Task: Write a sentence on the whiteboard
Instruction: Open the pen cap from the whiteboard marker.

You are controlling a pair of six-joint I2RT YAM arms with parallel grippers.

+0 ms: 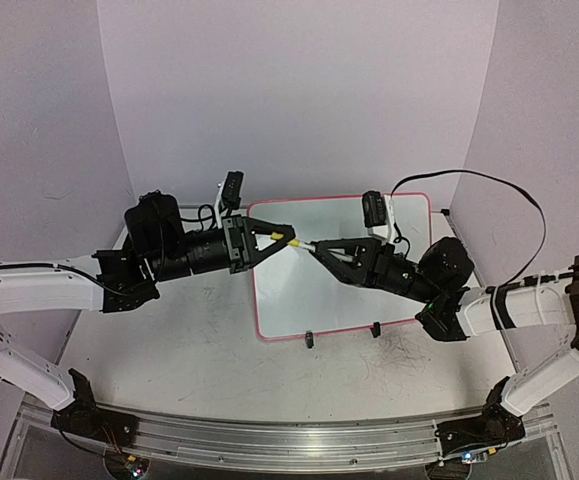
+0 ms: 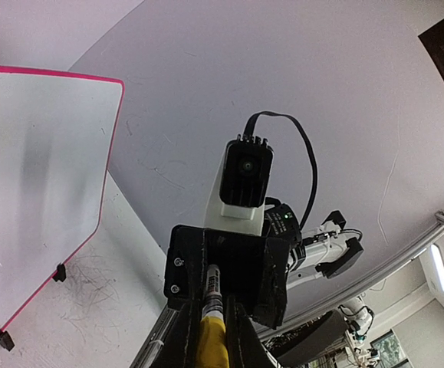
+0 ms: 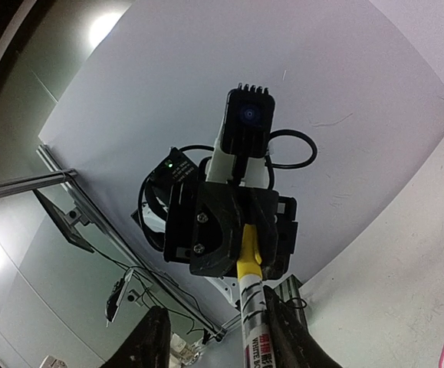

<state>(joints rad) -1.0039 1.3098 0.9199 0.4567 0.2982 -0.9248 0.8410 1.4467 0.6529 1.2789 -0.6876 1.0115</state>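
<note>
Two grippers are facing each other tip to tip over the far left part of the whiteboard (image 1: 309, 300), which is propped up at a tilt and seemingly blank: no sentence is showing on it. The left gripper (image 1: 287, 238) is clamping the yellow end of a whiteboard marker (image 1: 298, 243). The right gripper (image 1: 316, 247) is straddling its white barrel with jaws partway apart, one finger standing clear. This is looking like uncapping or a handover, before any writing. Next, the right jaws are needing to pinch the barrel firmly, then pull straight along the marker's axis. No container is appearing anywhere.
</note>
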